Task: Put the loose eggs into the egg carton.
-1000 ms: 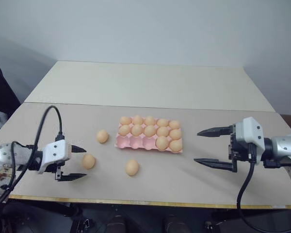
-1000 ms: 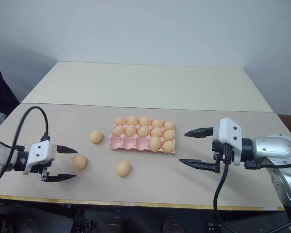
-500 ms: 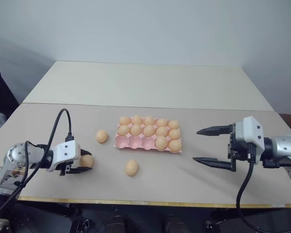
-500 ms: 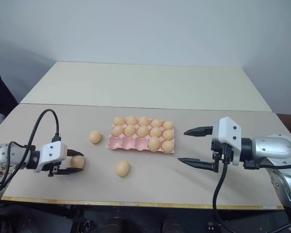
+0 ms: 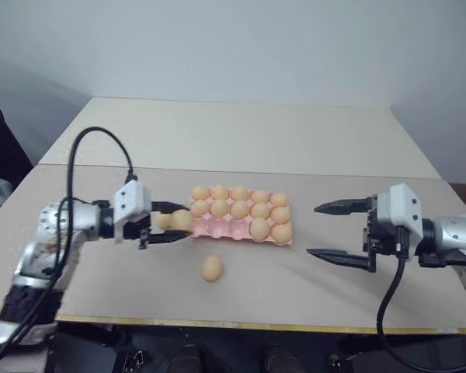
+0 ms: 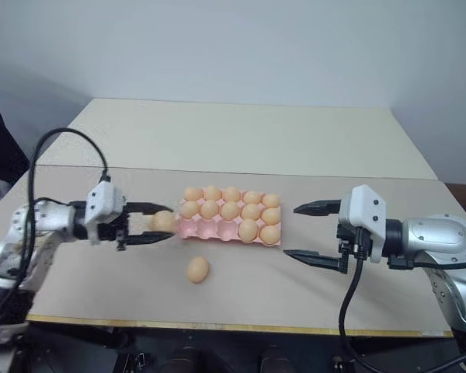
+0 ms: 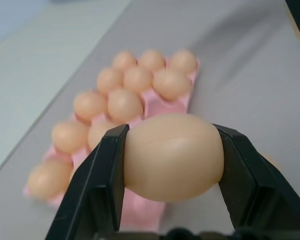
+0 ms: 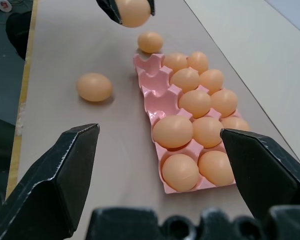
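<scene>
My left gripper (image 5: 180,221) is shut on one of the loose eggs (image 7: 172,156), an orange-tan egg held above the table at the left end of the egg carton (image 5: 217,230). The pink carton has its back and middle rows full. Its front row holds two eggs on the right, and the three cups on the left are bare. A second loose egg (image 5: 211,268) lies on the table in front of the carton. A third (image 8: 150,42) rests beside the carton's left end. My right gripper (image 5: 316,231) is open and empty, right of the carton.
A paler second table (image 5: 241,132) joins this one at the back. The front edge (image 5: 241,322) of the near table runs close below the loose egg. A black cable (image 5: 93,144) loops above my left arm.
My left gripper shut on the egg at the table's left, lifted it and carried it right to the carton's left end. The right arm has stayed still.
</scene>
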Controlling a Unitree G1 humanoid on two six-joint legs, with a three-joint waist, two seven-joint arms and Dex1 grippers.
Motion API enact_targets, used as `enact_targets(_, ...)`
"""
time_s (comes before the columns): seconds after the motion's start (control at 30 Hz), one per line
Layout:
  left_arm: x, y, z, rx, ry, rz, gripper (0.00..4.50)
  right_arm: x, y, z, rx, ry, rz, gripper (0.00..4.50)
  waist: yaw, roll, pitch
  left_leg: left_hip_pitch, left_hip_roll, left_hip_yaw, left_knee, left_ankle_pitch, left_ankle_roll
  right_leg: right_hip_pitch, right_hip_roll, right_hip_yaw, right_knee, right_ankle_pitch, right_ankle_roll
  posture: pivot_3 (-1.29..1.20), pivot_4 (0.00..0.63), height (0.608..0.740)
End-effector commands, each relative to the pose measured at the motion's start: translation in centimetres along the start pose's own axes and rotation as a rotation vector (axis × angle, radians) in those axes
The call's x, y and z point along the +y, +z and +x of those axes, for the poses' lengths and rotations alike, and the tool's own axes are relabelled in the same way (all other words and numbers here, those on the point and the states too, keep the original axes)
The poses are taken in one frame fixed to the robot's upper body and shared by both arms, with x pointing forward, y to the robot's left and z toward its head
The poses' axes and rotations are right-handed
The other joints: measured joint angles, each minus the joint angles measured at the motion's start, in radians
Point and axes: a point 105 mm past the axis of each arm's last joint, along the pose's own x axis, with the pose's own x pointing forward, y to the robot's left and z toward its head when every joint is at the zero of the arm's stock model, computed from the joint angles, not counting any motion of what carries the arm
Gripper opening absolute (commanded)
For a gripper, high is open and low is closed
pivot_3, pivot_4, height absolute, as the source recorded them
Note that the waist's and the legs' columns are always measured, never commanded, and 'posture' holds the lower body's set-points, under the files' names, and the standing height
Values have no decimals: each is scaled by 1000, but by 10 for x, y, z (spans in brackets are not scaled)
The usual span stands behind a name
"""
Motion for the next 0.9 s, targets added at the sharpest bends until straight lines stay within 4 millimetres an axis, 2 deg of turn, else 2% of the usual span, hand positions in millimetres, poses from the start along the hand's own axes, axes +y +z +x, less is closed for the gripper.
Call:
enact_targets(0.03, 8, 0, 22, -9, 8, 47, 2341, -2, 11, 1, -27, -13, -56, 4500, 0, 0, 0, 0, 0, 0, 0, 0, 0, 0, 0, 0, 0, 0, 0, 0, 150, 740)
enact_targets(0.17, 7, -2, 46, -40, -18, 51, 2341, -2, 12, 1, -27, -28, -65, 4500, 0, 0, 0, 0, -1, 0, 0, 0, 0, 0, 0, 0, 0, 0, 0, 0, 150, 740)
enact_targets(0.5, 11, -9, 76, -52, -11, 59, 2341, 1, 12, -1, -25, -52, -62, 4500, 2, 0, 0, 0, -1, -1, 0, 0, 0, 1, -1, 0, 0, 0, 0, 0, 150, 740)
enact_targets(0.7, 10, -4, 81, -73, -29, 57, 4290, 3, 13, 0, -26, -55, -57, 4500, 0, 0, 0, 0, -1, -1, 0, 0, 0, 1, 0, 0, 0, 0, 0, 0, 150, 740)
enact_targets(0.73, 12, -4, 79, -73, -18, 60, 4467, 3, 13, -1, -26, -55, -57, 4500, 0, 0, 0, 0, -1, -1, 0, 0, 0, 1, -1, 0, 0, 0, 0, 0, 150, 740)
enact_targets(0.9, 18, -1, 65, -73, 13, 61, 4467, 3, 13, 1, -32, -52, -53, 4500, 0, 0, 0, 0, -1, -1, 0, 0, 0, 1, 0, 0, 0, 0, 0, 0, 150, 740)
